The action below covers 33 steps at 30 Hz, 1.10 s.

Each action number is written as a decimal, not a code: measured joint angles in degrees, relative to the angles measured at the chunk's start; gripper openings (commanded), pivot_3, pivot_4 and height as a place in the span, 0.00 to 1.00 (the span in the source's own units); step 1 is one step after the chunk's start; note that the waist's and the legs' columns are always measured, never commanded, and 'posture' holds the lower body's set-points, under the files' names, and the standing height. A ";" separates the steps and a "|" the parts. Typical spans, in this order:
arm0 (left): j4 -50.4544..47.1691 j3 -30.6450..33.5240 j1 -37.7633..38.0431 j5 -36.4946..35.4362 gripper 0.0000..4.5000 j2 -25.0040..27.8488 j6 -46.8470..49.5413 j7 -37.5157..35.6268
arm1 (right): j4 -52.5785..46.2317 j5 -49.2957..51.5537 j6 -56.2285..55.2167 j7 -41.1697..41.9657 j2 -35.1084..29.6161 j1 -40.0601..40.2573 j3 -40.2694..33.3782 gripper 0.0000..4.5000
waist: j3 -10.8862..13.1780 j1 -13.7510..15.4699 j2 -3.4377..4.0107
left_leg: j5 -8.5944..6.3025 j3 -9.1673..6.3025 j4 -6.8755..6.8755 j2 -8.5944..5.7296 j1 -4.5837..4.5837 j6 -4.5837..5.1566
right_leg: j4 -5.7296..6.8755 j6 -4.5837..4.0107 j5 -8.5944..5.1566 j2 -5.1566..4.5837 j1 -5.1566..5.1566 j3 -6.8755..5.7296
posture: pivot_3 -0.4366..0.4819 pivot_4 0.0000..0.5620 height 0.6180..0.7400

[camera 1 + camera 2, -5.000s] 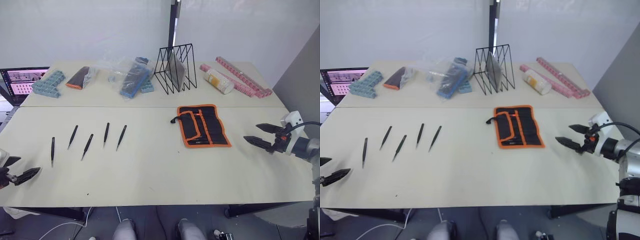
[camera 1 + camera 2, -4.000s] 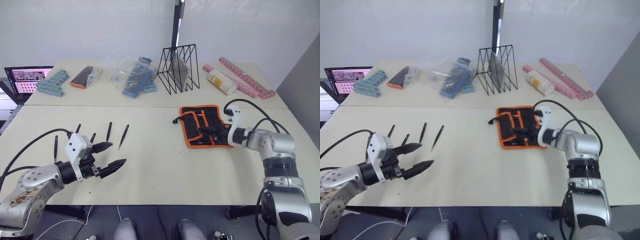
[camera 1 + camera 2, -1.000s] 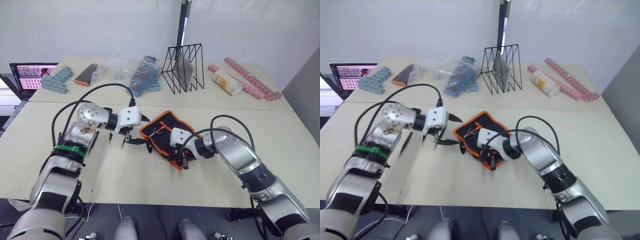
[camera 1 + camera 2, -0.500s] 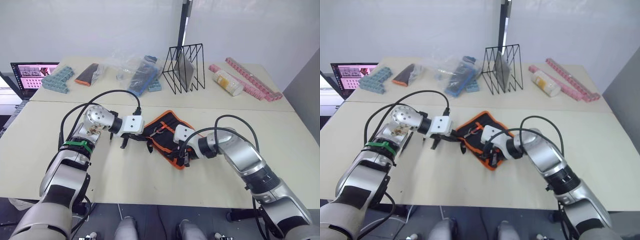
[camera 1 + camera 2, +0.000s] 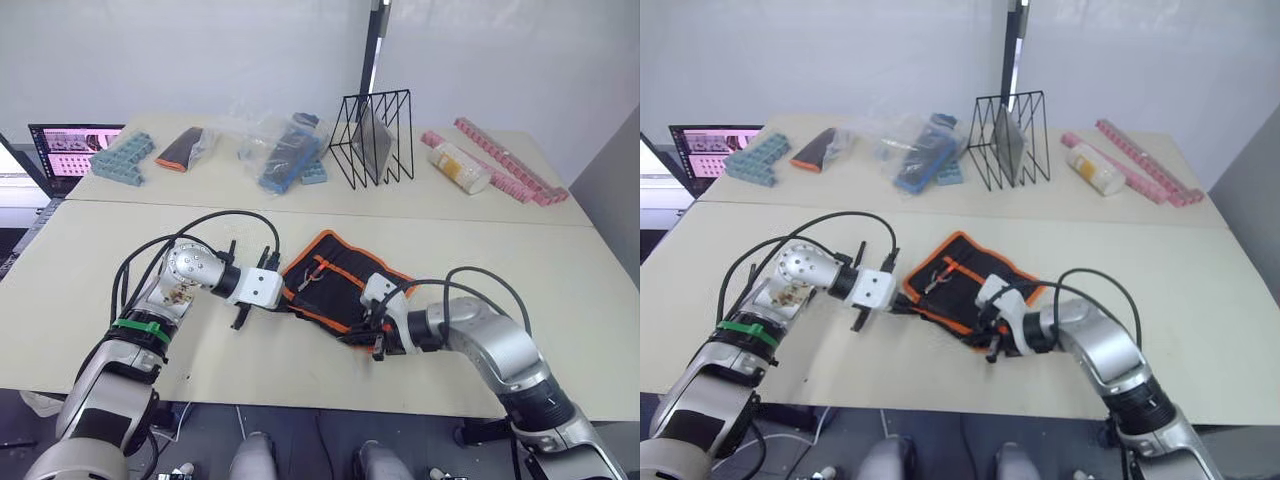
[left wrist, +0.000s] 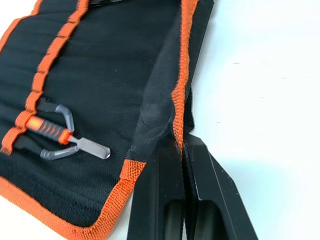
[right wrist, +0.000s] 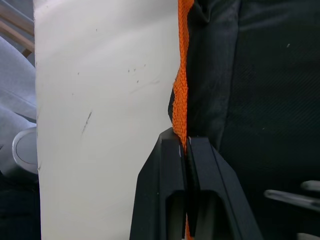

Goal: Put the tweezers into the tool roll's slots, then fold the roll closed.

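Tool roll [image 5: 335, 285] unrolled, orange-edged black

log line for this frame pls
phase: positioning roll | left gripper: shut on tool roll orange edge | right gripper: shut on roll's near edge | roll: open, flat on table

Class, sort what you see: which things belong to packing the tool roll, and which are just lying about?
Job in hand: roll; left gripper and right gripper, each shut on the roll's orange edge.

Lying about: wire rack, laptop, blue boxes, wrapped pouch, plastic bags, bottle, pink strips.
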 measured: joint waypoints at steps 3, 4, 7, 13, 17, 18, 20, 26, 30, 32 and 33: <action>-1.25 -0.19 0.92 0.45 0.00 0.04 -0.03 1.12 | 0.62 3.28 0.93 0.17 0.42 1.57 -1.64 0.13 | 0.00 0.12 0.00 | -0.04 -0.04 0.11 0.00 0.00 0.07 | 0.05 0.01 0.00 0.00 0.05 -0.01 | 0.48 0.27 0.78; -1.76 -0.30 1.18 0.65 0.00 0.25 -0.03 1.34 | 0.59 4.38 1.16 0.38 0.20 2.32 -1.97 0.20 | 0.00 0.16 0.00 | -0.05 -0.06 0.12 -0.01 0.00 0.09 | 0.06 0.02 0.00 0.00 0.08 -0.01 | 0.48 0.27 0.78; -2.87 -0.31 2.22 0.74 0.00 0.93 -0.08 2.22 | 0.17 7.96 2.53 2.00 -1.21 3.94 -3.37 0.41 | 0.00 0.12 0.01 | -0.07 -0.07 0.16 -0.01 0.00 0.11 | 0.07 0.02 0.00 0.00 0.10 -0.01 | 0.48 0.27 0.78; -4.85 -0.45 3.02 0.58 0.00 1.67 0.60 2.13 | 0.89 22.01 7.44 1.11 4.28 0.18 -16.94 0.60 | -0.01 -0.08 0.01 | -0.06 -0.17 0.18 0.00 0.08 0.11 | 0.12 0.02 0.00 0.04 0.20 -0.05 | 0.48 0.27 0.78; -5.39 -0.74 3.10 0.34 0.00 1.69 1.44 1.81 | 5.18 21.10 6.26 -4.28 7.55 -2.04 -16.99 0.31 | -0.01 0.02 0.01 | -0.08 -0.20 0.20 -0.01 0.07 0.13 | 0.12 0.02 0.00 0.03 0.23 -0.10 | 0.48 0.27 0.78; -5.43 -0.74 3.10 0.33 0.00 1.77 1.63 1.71 | 6.36 20.23 5.67 -5.30 8.11 -1.65 -15.90 0.23 | -0.01 0.06 0.01 | -0.08 -0.20 0.20 -0.01 0.05 0.13 | 0.12 0.02 0.00 0.03 0.20 -0.10 | 0.48 0.27 0.78; -5.91 -0.69 3.10 -0.28 0.00 2.06 2.94 1.22 | 7.43 17.86 3.94 -6.64 8.31 -0.93 -12.52 0.07 | -0.01 0.01 0.02 | -0.08 -0.20 0.20 -0.01 -0.05 0.13 | 0.14 0.02 0.00 0.03 0.08 -0.10 | 0.48 0.27 0.78; -8.98 0.01 4.71 -3.08 0.14 4.59 9.48 -0.52 | 7.37 11.52 -0.38 -7.63 6.05 0.70 -4.09 0.00 | -0.01 -0.64 0.02 | -0.08 -0.20 0.18 0.01 -0.09 0.13 | 0.23 0.01 0.00 0.04 -0.03 -0.10 | 0.48 0.27 0.78; -13.46 2.04 6.87 -8.43 0.42 6.81 20.60 -3.00 | 7.50 8.20 -3.99 -7.18 4.71 0.45 -0.58 0.00 | -0.02 -1.19 0.01 | -0.08 -0.24 0.20 0.02 -0.08 0.13 | 0.24 0.02 -0.01 0.04 0.02 -0.13 | 0.48 0.27 0.78; -16.39 4.88 7.24 -13.12 0.56 8.02 28.39 -4.03 | 7.83 7.05 -5.28 -6.85 4.56 0.37 0.30 0.00 | -0.03 -1.40 -0.01 | -0.07 -0.30 0.21 0.01 -0.09 0.12 | 0.24 0.03 -0.01 0.04 0.06 -0.18 | 0.48 0.27 0.78; -18.08 6.93 7.21 -16.02 0.64 8.30 32.68 -4.02 | 8.15 6.74 -5.89 -6.49 4.54 0.32 0.60 0.00 | -0.03 -1.46 -0.01 | -0.07 -0.33 0.21 0.01 -0.08 0.12 | 0.24 0.03 -0.01 0.04 0.09 -0.20 | 0.48 0.27 0.78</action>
